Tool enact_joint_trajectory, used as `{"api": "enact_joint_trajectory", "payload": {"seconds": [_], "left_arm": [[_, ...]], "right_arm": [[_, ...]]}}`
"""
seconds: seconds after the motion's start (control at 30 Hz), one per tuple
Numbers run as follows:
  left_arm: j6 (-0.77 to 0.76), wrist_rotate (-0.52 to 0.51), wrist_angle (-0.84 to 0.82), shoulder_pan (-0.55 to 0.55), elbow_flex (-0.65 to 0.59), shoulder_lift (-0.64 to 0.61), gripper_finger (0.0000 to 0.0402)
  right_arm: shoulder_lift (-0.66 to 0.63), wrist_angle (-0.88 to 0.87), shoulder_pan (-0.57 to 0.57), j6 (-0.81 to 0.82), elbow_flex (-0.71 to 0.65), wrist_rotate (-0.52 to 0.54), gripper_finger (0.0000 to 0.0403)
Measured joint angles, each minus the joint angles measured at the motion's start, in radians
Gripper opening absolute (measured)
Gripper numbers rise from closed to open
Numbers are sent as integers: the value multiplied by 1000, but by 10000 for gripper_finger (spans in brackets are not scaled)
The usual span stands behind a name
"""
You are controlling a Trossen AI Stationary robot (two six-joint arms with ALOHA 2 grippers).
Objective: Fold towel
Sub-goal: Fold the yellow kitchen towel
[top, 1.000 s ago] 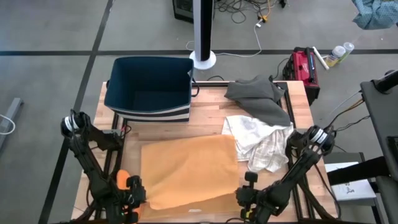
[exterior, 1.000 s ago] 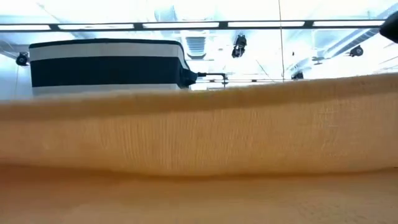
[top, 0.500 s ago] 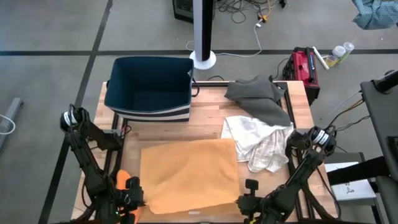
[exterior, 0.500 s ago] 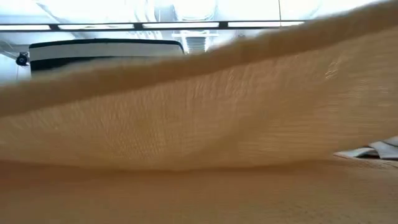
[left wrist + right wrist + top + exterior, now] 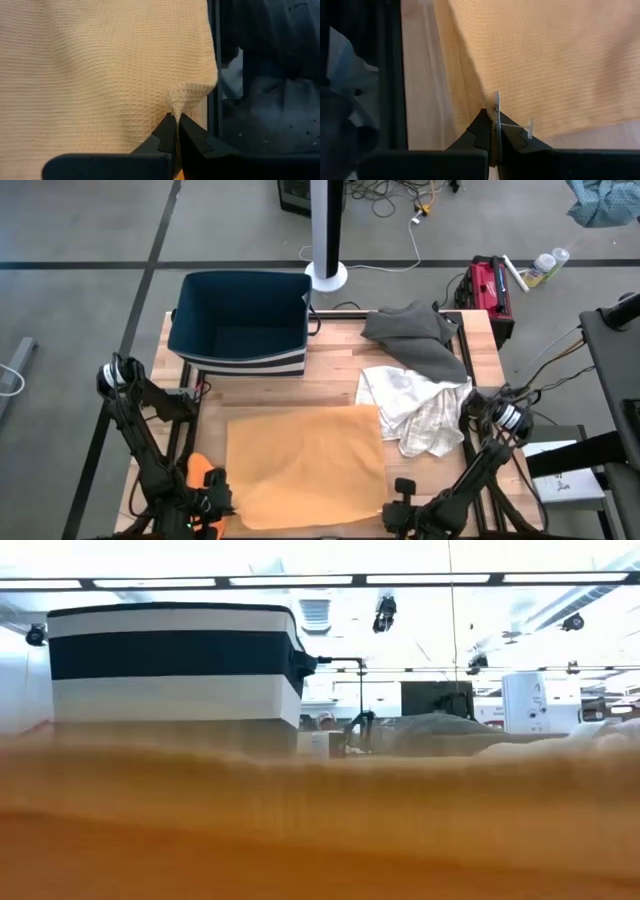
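A tan waffle-weave towel (image 5: 305, 465) lies spread on the wooden table and fills the lower half of the low view (image 5: 320, 830). My left gripper (image 5: 213, 502) is at its near left corner and is shut on it, as the left wrist view (image 5: 176, 124) shows. My right gripper (image 5: 400, 506) is at the near right corner, also shut on the cloth (image 5: 495, 131). A white plastic tag pin (image 5: 522, 127) sticks out beside the right fingers. My left gripper pinches the towel's near left corner (image 5: 184, 96) between its two fingers, coming from the table's left side. The cloth puckers into a small peak at the fingertips; the rest lies flat on the table. My right gripper pinches the near right corner (image 5: 487, 107) between its two shut fingers, from the right side. The towel spreads away from the fingers over the table, with a slight ridge along its side edge.
A dark blue bin with a striped side (image 5: 240, 325) stands at the far left of the table. A grey cloth (image 5: 415, 335) and a white patterned cloth (image 5: 415, 410) are heaped on the right, the white one touching the towel's far right corner.
Both grippers have moved toward the table's near edge, the right one farther and down. The towel's near edge, held raised a second ago and filling the low view, has come down; the towel now lies flatter and reaches closer to the near edge.
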Motion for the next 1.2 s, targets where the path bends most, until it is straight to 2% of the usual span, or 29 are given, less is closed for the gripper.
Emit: {"api": "enact_joint_trajectory", "payload": {"seconds": [0.4,0.53,0.67,0.83,1.0,1.1,1.2], "left_arm": [[1,10,27,2,0,19,0],[-17,20,-25,1,0,16,0],[-17,-20,-99,3,0,-16,0],[-17,-191,-259,4,0,-113,0],[-29,-435,-504,38,0,-262,0],[-72,-549,-690,109,0,-351,0],[-119,-623,-890,230,0,-438,0]], "right_arm": [[-10,-5,-5,-14,1,34,0],[-11,-5,-5,-29,16,41,4],[-39,-8,-5,-80,33,131,5],[-119,-112,-22,-115,34,290,2],[-238,-345,-95,-158,34,563,2],[-333,-458,-184,-229,34,703,2],[-429,-501,-305,-352,34,821,2]]}}
